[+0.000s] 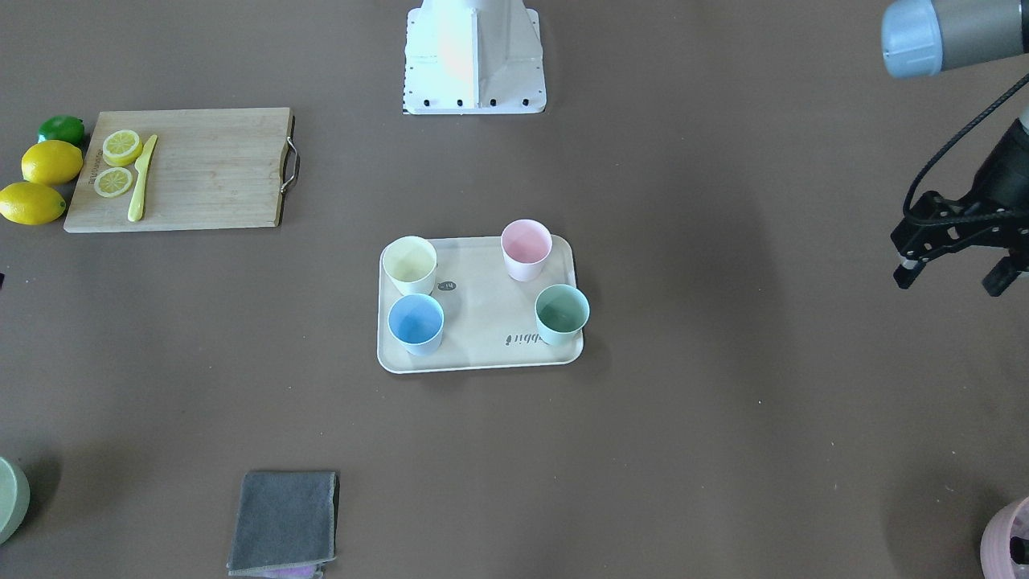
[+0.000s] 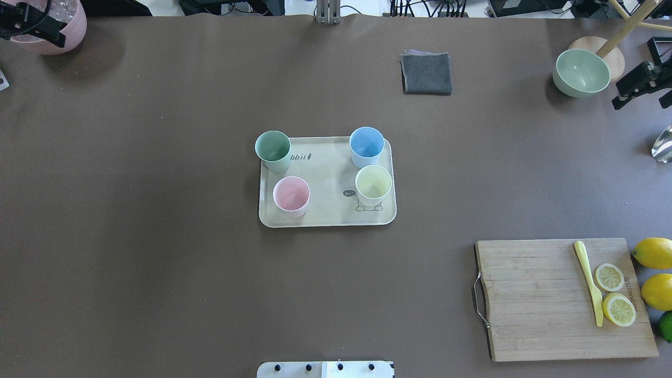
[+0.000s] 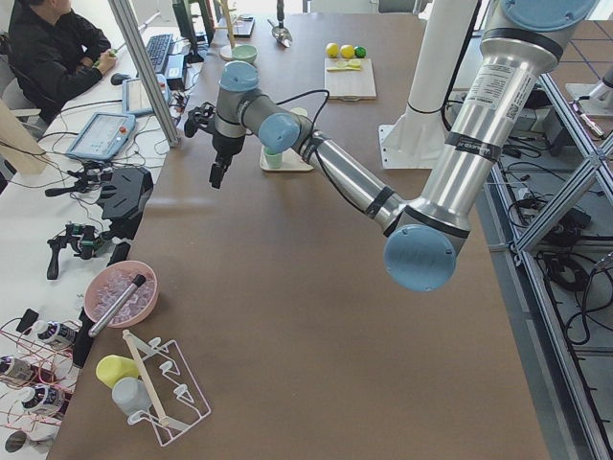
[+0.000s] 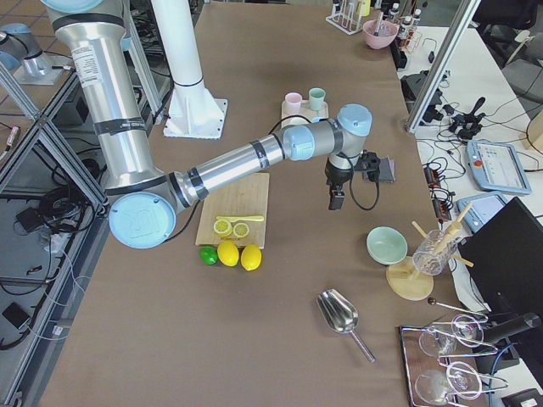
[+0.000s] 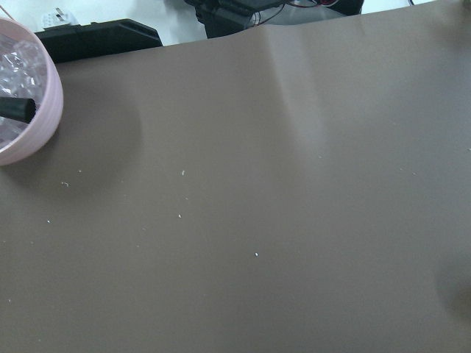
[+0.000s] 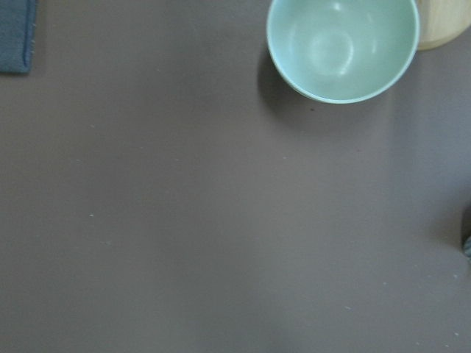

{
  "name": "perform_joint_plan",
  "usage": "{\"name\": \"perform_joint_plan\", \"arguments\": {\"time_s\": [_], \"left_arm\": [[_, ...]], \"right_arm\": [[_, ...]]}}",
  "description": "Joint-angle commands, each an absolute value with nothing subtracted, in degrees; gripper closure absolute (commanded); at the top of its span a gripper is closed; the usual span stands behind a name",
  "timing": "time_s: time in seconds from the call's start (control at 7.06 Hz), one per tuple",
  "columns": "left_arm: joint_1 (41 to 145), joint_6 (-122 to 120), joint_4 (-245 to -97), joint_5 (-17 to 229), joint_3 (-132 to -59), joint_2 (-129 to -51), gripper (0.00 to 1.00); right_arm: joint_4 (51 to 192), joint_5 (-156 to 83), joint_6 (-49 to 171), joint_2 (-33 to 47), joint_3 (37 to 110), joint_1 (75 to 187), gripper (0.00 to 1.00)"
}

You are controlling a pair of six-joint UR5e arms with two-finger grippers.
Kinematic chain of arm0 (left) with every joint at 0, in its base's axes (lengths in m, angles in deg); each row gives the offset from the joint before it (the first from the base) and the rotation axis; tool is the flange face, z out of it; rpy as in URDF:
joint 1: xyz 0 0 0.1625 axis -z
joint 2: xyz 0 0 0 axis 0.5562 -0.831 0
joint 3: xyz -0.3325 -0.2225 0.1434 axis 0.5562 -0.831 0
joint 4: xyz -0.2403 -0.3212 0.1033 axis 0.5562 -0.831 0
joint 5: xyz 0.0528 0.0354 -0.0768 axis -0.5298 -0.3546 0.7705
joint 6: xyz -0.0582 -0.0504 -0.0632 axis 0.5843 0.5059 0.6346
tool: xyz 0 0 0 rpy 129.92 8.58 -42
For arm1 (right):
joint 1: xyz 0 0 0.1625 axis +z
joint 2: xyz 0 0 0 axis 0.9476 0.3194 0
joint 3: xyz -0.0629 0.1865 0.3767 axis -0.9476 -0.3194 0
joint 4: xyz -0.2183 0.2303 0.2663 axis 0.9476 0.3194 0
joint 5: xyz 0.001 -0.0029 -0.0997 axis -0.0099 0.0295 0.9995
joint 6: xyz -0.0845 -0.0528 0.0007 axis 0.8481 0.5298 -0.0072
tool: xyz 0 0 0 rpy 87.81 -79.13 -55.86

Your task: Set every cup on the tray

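The cream tray (image 1: 482, 354) lies at the table's middle; it also shows in the overhead view (image 2: 325, 212). Four cups stand upright on it: yellow (image 1: 410, 264), pink (image 1: 526, 248), blue (image 1: 416, 322) and green (image 1: 562, 314), the green one at the tray's edge (image 2: 273, 149). My left gripper (image 1: 953, 281) hangs open and empty above bare table, far from the tray, near a pink bowl (image 2: 50, 26). My right gripper (image 2: 648, 89) is at the opposite end beside a green bowl (image 2: 581, 72), partly cut off by the frame, and looks open and empty.
A wooden cutting board (image 2: 535, 299) with lemon slices (image 2: 614, 294) and a yellow knife (image 2: 589, 281) lies at the near right, with lemons (image 2: 653, 252) and a lime beside it. A folded grey cloth (image 2: 426, 73) lies far of the tray. A metal scoop (image 4: 339, 314) lies near the right end.
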State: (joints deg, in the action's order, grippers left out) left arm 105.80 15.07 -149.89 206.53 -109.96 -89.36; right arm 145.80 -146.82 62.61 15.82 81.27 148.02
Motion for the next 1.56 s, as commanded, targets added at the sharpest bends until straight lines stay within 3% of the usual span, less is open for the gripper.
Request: {"name": "perform_joint_plan", "arguments": {"time_s": [0.0, 0.43, 1.13, 1.42], "left_arm": [[108.75, 14.68, -154.52, 206.51, -104.41, -86.20, 0.02], [115.60, 10.94, -155.06, 211.39, -101.48, -77.96, 0.02], [126.68, -1.49, -154.71, 218.20, -100.95, -67.40, 0.02], [127.22, -1.49, -154.45, 217.94, -100.60, -67.91, 0.02]], "right_arm": [[145.71, -147.40, 70.71, 22.11, 80.28, 154.23, 0.00], [145.53, -147.67, 81.06, 29.50, 80.20, 159.24, 0.00], [145.44, -147.40, 81.27, 28.56, 79.05, 161.98, 0.00], [145.35, -147.41, 81.27, 28.12, 79.23, 163.56, 0.00]]}}
